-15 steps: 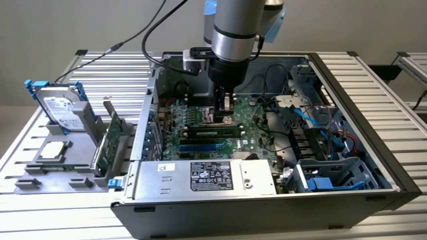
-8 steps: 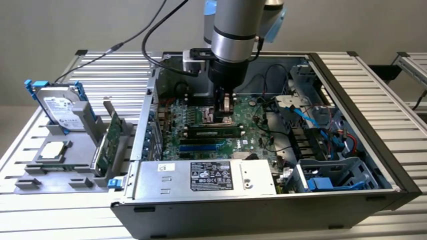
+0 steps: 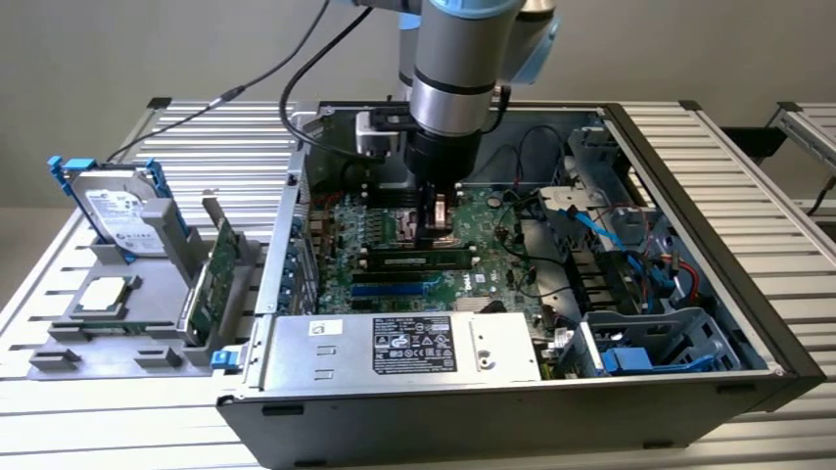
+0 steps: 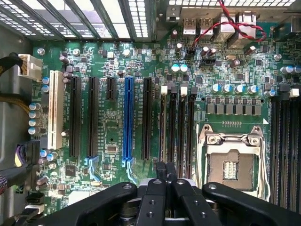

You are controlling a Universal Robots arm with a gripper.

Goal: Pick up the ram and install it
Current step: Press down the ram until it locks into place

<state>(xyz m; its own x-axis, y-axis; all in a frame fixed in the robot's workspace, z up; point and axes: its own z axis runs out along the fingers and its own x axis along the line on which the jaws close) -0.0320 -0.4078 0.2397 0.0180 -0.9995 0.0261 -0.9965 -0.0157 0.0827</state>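
Ribbed aluminium table (image 3: 751,176) under plain grey wall (image 3: 157,44); even, soft light.

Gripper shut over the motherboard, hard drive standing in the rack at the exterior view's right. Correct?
No, the exterior view shows the hard drive in the rack at its left. The gripper is shut over the motherboard.

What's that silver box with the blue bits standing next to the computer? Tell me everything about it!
That is a hard drive. It is a flat, silver, metal-looking box with a pale label on its face and blue rails clipped to its sides. It stands on edge, leaning back a little, in a grey holder on the exterior view's left, outside the computer case. Only the holder touches it.
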